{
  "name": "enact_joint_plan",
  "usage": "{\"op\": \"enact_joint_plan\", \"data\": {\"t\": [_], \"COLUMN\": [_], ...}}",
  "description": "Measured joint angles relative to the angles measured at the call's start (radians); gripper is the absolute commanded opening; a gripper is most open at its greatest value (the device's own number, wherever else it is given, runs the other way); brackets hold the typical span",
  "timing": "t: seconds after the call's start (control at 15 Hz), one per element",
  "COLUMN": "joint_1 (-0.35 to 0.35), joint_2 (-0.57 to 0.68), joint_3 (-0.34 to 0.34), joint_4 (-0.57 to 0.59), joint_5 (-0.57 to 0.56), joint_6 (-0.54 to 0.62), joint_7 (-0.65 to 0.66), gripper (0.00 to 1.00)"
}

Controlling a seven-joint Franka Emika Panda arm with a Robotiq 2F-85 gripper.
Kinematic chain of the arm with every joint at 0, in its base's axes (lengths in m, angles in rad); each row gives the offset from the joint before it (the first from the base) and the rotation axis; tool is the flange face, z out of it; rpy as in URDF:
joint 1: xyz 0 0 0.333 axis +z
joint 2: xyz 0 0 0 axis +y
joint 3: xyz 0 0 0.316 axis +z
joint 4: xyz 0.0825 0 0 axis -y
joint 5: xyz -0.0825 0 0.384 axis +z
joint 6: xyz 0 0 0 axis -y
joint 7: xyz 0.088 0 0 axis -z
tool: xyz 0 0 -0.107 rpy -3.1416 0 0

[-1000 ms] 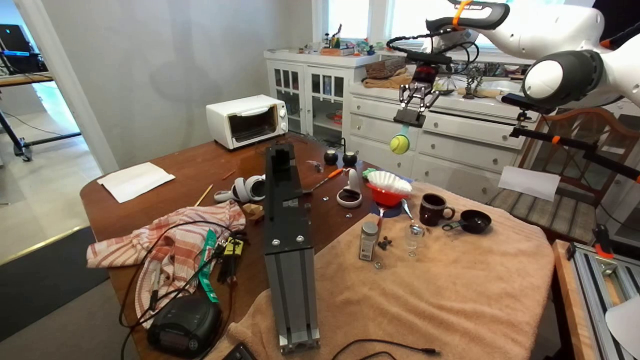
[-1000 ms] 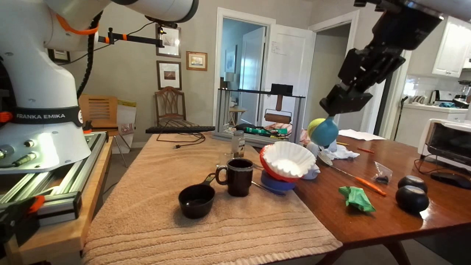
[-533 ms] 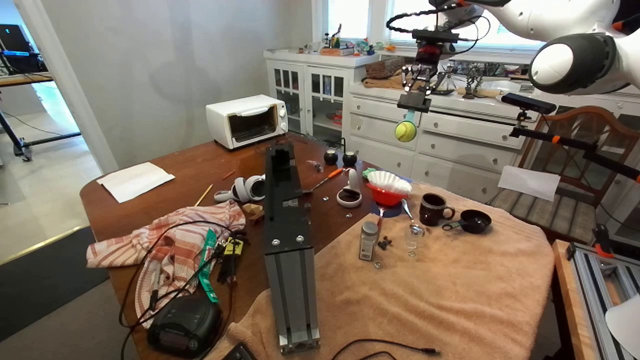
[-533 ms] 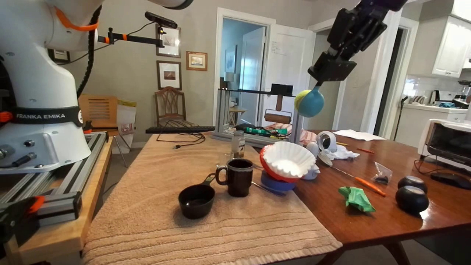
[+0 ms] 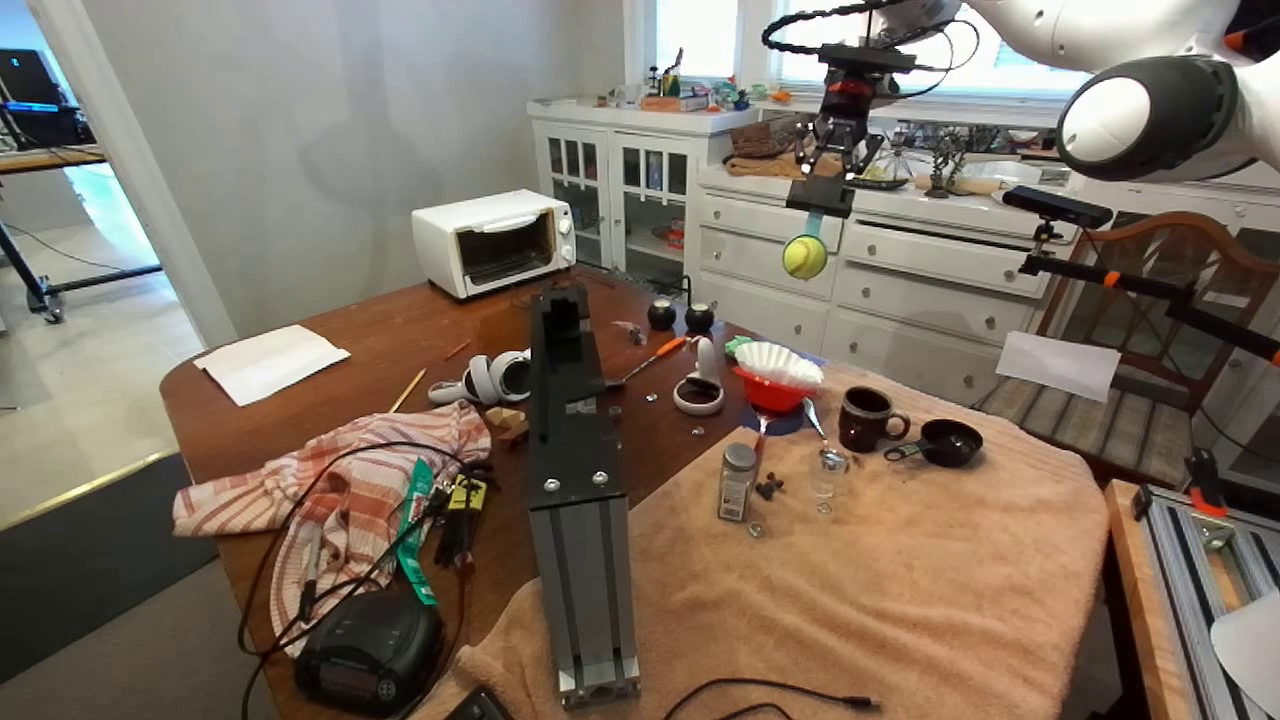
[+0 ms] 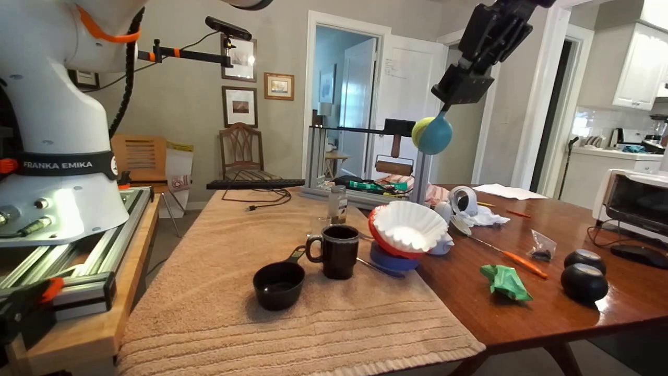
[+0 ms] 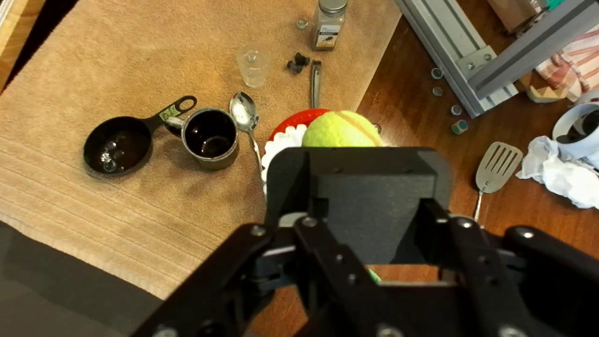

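My gripper [image 7: 373, 211] is shut on a black block [image 7: 374, 192], one finger against each side. From the block hangs a rounded blue scoop [image 6: 436, 137], which carries a yellow-green tennis ball [image 5: 804, 257]. In an exterior view the ball [image 6: 420, 130] shows partly behind the scoop. Block, scoop and ball are up in the air above the table. Under them, in the wrist view, the ball and block partly cover a red bowl [image 7: 304, 116] lined with a white paper filter [image 7: 283, 140]. That filter [image 6: 409, 227] faces up, tilted, in an exterior view.
A dark mug [image 6: 340, 250] and black measuring cup [image 6: 279, 284] stand on the tan towel [image 6: 219, 324]. Near them are a spice jar [image 5: 737, 482] and spoon [image 7: 244, 111]. A tall metal frame [image 5: 580, 480] rises mid-table; a toaster oven [image 5: 495, 243] sits behind.
The gripper has risen with block, scoop and ball, mostly in the first half second. In an exterior view they also shift leftward, away from the toaster oven side. Objects on the table stay put.
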Motion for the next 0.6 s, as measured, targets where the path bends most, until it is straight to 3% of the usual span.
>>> {"op": "enact_joint_plan", "data": {"t": [0.6], "joint_1": [0.039], "joint_2": [0.014], "joint_3": [-0.007], "joint_4": [0.0], "joint_5": [0.0], "joint_6": [0.035], "joint_7": [0.0], "gripper": [0.22]}}
